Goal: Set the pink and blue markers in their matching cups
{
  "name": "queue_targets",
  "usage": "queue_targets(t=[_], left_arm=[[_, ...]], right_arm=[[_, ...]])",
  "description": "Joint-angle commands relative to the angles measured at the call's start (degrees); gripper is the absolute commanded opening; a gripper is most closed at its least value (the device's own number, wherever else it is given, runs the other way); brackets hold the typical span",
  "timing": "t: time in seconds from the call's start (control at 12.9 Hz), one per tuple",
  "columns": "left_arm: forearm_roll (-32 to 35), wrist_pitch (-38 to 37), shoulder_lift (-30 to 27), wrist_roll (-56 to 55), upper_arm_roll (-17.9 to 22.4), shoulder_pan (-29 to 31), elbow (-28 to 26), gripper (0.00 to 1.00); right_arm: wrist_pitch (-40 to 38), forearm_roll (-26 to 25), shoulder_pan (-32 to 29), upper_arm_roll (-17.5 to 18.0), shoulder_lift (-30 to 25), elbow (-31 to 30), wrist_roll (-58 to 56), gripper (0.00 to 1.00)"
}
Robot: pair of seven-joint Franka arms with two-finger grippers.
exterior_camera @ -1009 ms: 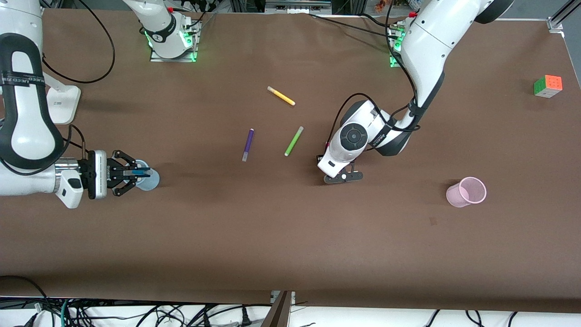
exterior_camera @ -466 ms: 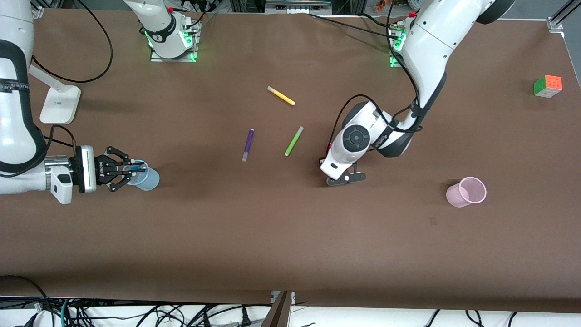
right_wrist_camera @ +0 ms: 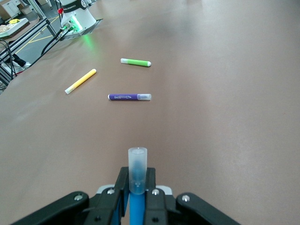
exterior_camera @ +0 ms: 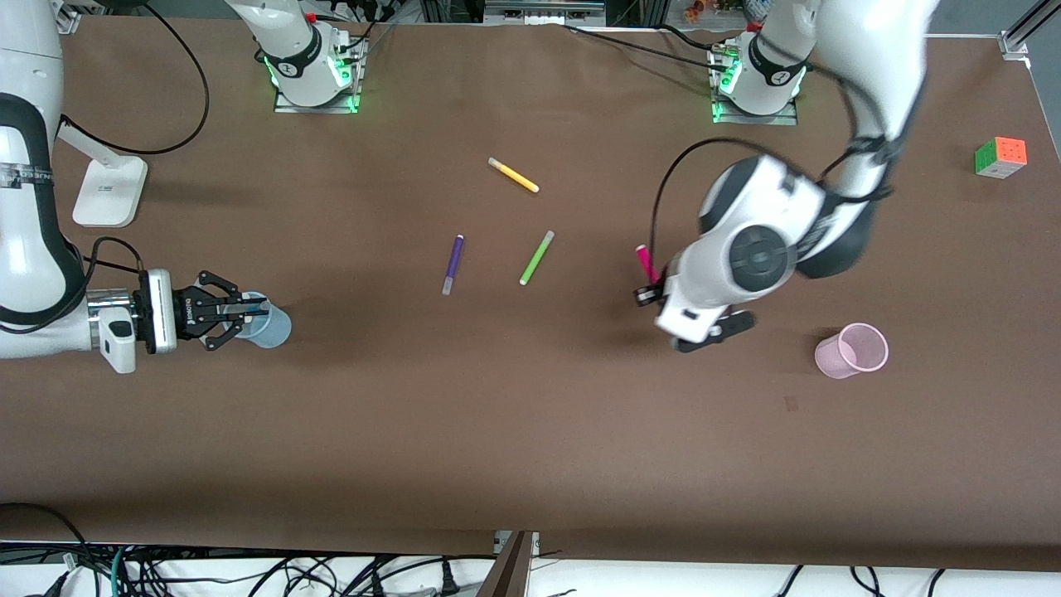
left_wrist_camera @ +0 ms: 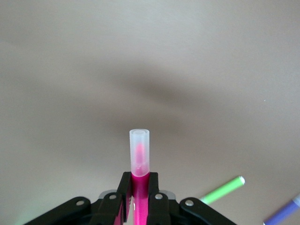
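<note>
My left gripper (exterior_camera: 648, 292) is shut on the pink marker (exterior_camera: 646, 264). It hangs over bare table between the green pen and the pale pink cup (exterior_camera: 854, 350), which stands toward the left arm's end. In the left wrist view the pink marker (left_wrist_camera: 139, 159) stands out from my left gripper (left_wrist_camera: 139, 180) with its pale cap away from the jaws. My right gripper (exterior_camera: 257, 313) is shut on the blue marker (exterior_camera: 247, 312), tilted at the mouth of the pale blue cup (exterior_camera: 272, 330). The right wrist view shows the blue marker (right_wrist_camera: 138, 164) in my right gripper (right_wrist_camera: 137, 177); the cup is out of that view.
A yellow pen (exterior_camera: 513, 175), a lime-green pen (exterior_camera: 536, 258) and a purple pen (exterior_camera: 452, 264) lie mid-table. A colour cube (exterior_camera: 1000, 157) sits at the left arm's end. A white stand (exterior_camera: 108, 192) sits near the right arm.
My left gripper closed on the pink marker, lifted it off the table and swung it toward the pink cup. My right gripper drew back slightly from the blue cup, blue marker still held.
</note>
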Motion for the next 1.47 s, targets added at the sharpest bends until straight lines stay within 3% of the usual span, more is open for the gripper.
queue_targets(t=[0.0, 0.16, 0.47, 0.54, 0.62, 0.7, 0.93, 1.09, 1.4], left_arm=[[-2.7, -11.2, 0.9, -0.4, 0.0, 3.6, 9.0, 0.0], [-3.7, -15.4, 0.8, -0.1, -0.8, 8.1, 11.2, 0.0], [-20.5, -16.1, -0.1, 0.0, -0.2, 22.1, 11.1, 0.0], [-25.3, -16.1, 0.2, 0.0, -0.2, 25.4, 10.9, 0.0], [-31.0, -16.1, 0.6, -0.5, -0.2, 28.6, 10.5, 0.0], [-34.4, -16.1, 1.4, -0.4, -0.2, 31.2, 10.3, 0.0], [-43.3, -16.0, 5.0, -0.1, -0.1, 37.6, 9.9, 0.0], [-50.3, -16.1, 11.2, 0.8, -0.1, 43.6, 9.9, 0.0], [-51.1, -16.0, 17.4, 11.7, -0.1, 46.4, 7.2, 0.0]], right_arm=[[-1.1, 1.4, -1.3, 0.6, 0.1, -0.1, -1.6, 0.13], [-1.1, 1.4, -1.9, 0.6, 0.3, -0.8, -1.8, 0.14], [-1.2, 1.4, -2.2, 0.6, 0.2, -1.2, -1.0, 0.2], [-1.2, 1.4, -2.3, 0.6, 0.2, -1.2, -0.2, 0.33], [-1.3, 1.3, -2.3, 0.5, 0.2, -1.0, 0.0, 0.77], [-1.3, 1.3, -2.3, 0.5, 0.2, -1.0, 0.2, 1.0], [-1.3, 0.9, -2.1, 0.6, -0.4, -0.4, 8.3, 1.0], [-1.1, 0.5, -1.6, 0.9, -2.0, -0.2, 17.7, 1.0], [-0.1, -3.5, 2.0, 1.1, -6.2, 0.0, 37.7, 1.0]])
